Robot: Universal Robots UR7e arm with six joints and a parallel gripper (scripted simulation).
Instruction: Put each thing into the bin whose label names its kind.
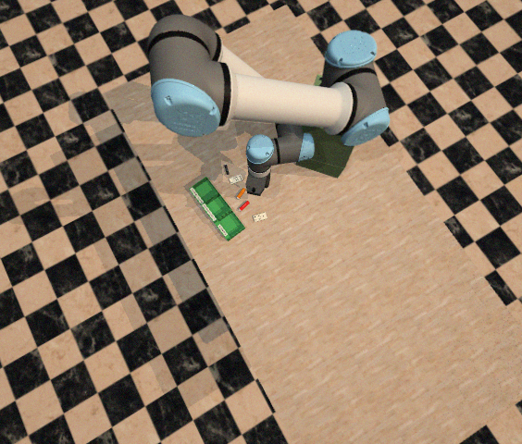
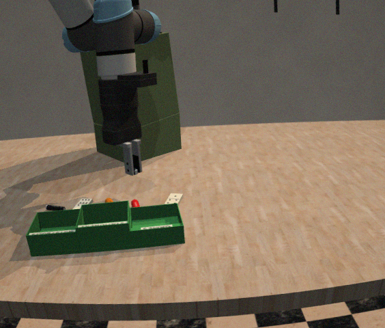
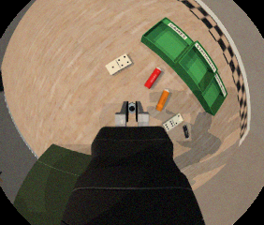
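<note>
My gripper (image 2: 132, 171) hangs above the table behind the bins, fingers close together. A small grey piece shows between the fingertips in the wrist view (image 3: 132, 108). Three joined green bins (image 2: 104, 227) with white labels stand in a row; one label says GAMES and another looks like STATIONERY. Behind them lie a black cylinder (image 2: 54, 207), a white domino (image 2: 82, 202), an orange cylinder (image 2: 108, 199), a red cylinder (image 2: 135, 202) and a second white domino (image 2: 173, 198). From above, the gripper (image 1: 256, 189) is beside the orange cylinder (image 1: 241, 192).
A tall green block, the arm's base, stands behind the gripper. The bins (image 1: 217, 208) sit near the table's left edge. The arm's long links (image 1: 252, 95) reach over the back of the table.
</note>
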